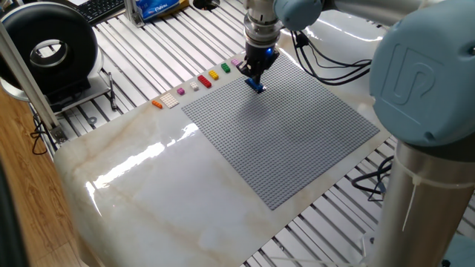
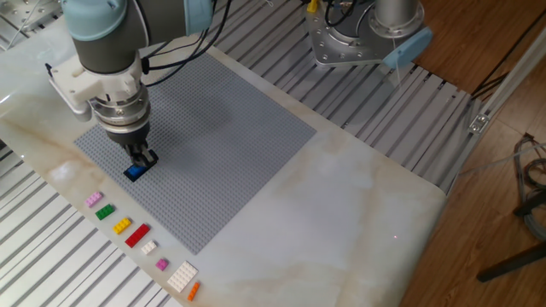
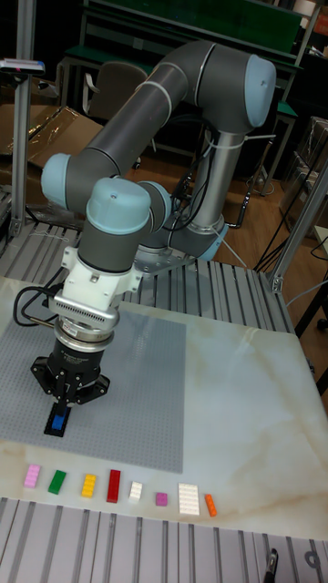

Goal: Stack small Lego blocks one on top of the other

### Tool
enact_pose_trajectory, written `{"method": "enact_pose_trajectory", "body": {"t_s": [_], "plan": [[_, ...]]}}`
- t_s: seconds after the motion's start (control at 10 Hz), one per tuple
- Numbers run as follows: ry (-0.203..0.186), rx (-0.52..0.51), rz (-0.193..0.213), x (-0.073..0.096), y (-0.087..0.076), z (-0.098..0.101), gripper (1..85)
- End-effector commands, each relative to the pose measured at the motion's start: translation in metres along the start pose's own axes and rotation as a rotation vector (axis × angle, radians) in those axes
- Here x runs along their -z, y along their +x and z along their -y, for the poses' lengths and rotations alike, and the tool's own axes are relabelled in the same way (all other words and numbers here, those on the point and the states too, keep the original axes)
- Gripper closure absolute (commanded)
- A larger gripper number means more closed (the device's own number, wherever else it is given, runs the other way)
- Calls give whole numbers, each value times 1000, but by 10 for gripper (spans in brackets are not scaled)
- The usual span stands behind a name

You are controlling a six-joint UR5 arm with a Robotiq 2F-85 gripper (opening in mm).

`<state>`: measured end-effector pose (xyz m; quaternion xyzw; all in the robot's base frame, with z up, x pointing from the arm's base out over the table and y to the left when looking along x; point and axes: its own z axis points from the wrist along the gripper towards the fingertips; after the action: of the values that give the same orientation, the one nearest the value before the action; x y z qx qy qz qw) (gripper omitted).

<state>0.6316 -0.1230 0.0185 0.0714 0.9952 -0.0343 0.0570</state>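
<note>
A small blue Lego block sits on the grey baseplate near its edge, also seen as the blue block and the blue block. My gripper points straight down with its black fingertips right at this block; it shows too as the gripper and the gripper. In the tall view dark bars flank the block; I cannot tell whether they are fingers or a black block. A pink block and a small purple block lie in the row off the plate.
Along the plate's edge lies a row of loose bricks: green, yellow, red, white, a larger white plate and orange. A black round device stands at the far left. The arm's base is behind the plate.
</note>
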Motion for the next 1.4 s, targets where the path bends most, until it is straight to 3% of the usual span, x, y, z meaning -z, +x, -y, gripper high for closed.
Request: {"method": "enact_pose_trajectory", "body": {"t_s": [0.0,0.3,0.8,1.1,1.3], "plan": [[-13,-7,10,-5,-6,-2,847],[-15,-8,18,-7,-8,-3,847],[-33,-25,7,-1,5,-7,847],[-57,17,29,-12,-9,5,847],[-56,17,27,-5,-10,2,847]]}}
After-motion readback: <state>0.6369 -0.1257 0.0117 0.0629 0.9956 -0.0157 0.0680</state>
